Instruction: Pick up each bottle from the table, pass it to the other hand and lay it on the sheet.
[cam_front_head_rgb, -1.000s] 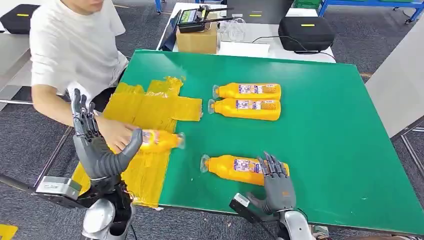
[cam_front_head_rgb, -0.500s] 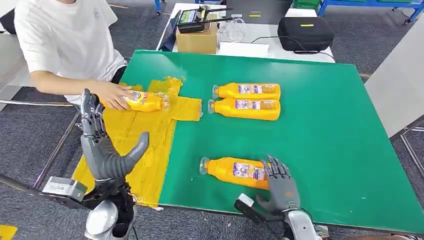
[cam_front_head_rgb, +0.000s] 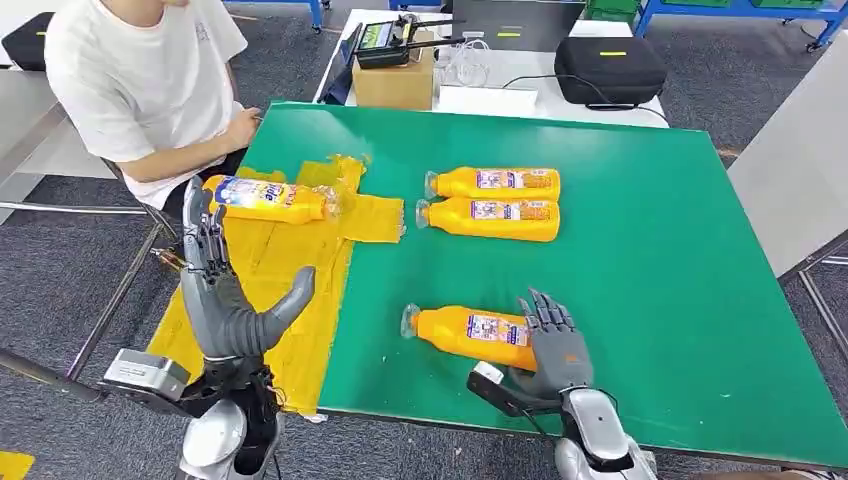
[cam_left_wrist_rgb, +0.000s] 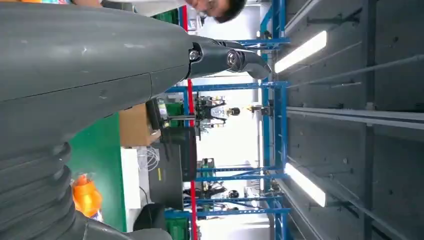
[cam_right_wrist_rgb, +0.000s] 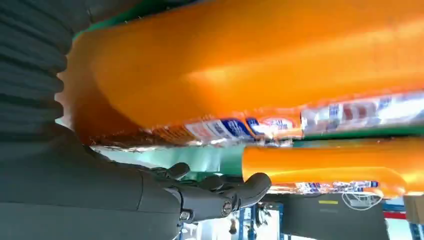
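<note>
Person (cam_front_head_rgb: 140, 90) seated beyond left hand (cam_front_head_rgb: 225, 300), cardboard box (cam_front_head_rgb: 395, 80) and black case (cam_front_head_rgb: 612, 66) past worktop (cam_front_head_rgb: 650, 250), left hand raised, fingers spread, empty, over yellow sheet (cam_front_head_rgb: 290, 260), shelved bottle (cam_front_head_rgb: 268, 199) on sheet just beyond it, right hand (cam_front_head_rgb: 555, 350) fingers spread against near bottle (cam_front_head_rgb: 470, 334), grip uncertain, two bottles (cam_front_head_rgb: 492, 203) farther off.

grey carpet floor (cam_front_head_rgb: 60, 250), white side table (cam_front_head_rgb: 560, 100), blue shelving (cam_front_head_rgb: 740, 8)

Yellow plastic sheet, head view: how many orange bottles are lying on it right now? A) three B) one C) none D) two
B: a single orange bottle lies at the far end of the yellow plastic sheet; a pair of orange bottles and the one at the right hand all rest on the bare green table.
</note>
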